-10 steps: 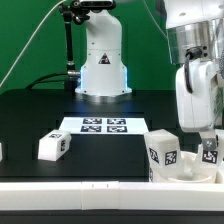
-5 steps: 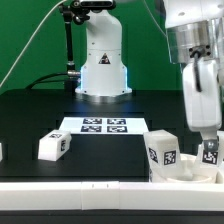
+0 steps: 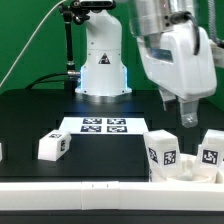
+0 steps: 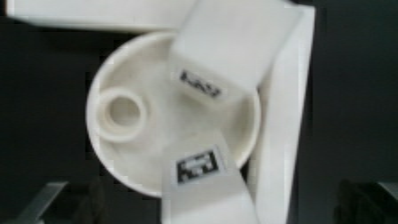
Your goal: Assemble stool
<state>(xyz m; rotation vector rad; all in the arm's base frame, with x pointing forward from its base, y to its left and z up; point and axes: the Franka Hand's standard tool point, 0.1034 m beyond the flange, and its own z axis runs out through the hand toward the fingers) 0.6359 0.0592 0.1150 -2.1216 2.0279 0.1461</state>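
Note:
The round white seat (image 3: 186,174) lies at the exterior view's lower right. Two tagged white legs stand upright in it, one towards the left (image 3: 163,150) and one towards the right (image 3: 211,151). A third leg (image 3: 52,146) lies loose on the black table at the left. My gripper (image 3: 178,112) hangs open and empty above the seat, between the two standing legs and clear of both. The wrist view looks down on the seat (image 4: 139,112) and on both legs (image 4: 237,62) (image 4: 217,176). My gripper (image 4: 205,205) has its fingers (image 4: 43,200) spread wide.
The marker board (image 3: 104,125) lies on the table behind the parts, before the arm's white base (image 3: 102,62). A long white rail (image 3: 80,189) runs along the front edge. A small white piece (image 3: 1,151) shows at the left edge.
My gripper was down at the right leg on the seat. It has let go, risen and swung left. That leg stays standing in the seat.

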